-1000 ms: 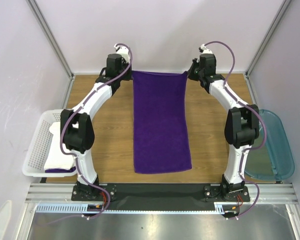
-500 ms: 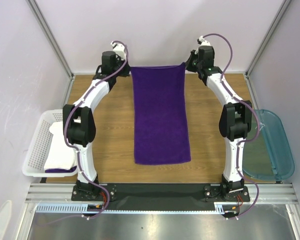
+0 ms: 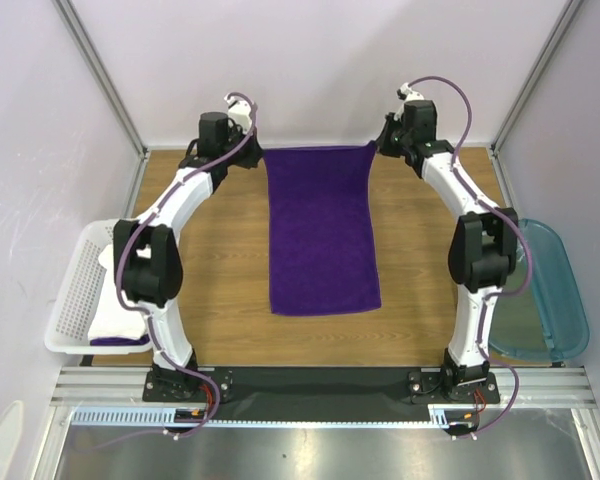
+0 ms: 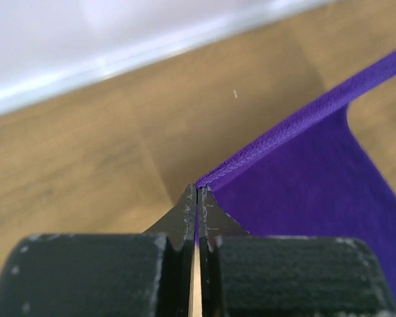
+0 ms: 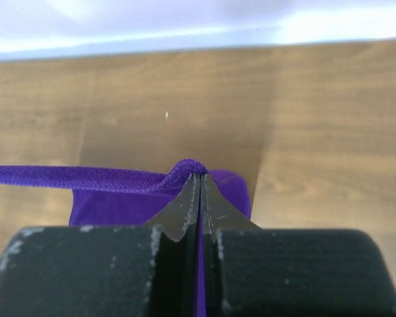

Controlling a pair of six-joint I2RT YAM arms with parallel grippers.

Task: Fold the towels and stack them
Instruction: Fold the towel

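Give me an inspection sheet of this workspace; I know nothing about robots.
Surface: wooden table, towel spread on it.
Job's things: purple towel laid lengthwise, far edge lifted; white towel in white basket, purple cloth edge under it.
Clutter: basket at left, teal bin at right.
End effectors: left end effector and right end effector each shut on a far towel corner.
Cables: purple cables looped along both arms.
Surroundings: pale walls, metal frame posts.

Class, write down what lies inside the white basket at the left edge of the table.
A white towel lies in the basket, with a purple strip showing at its near edge. How much purple cloth lies beneath is covered.
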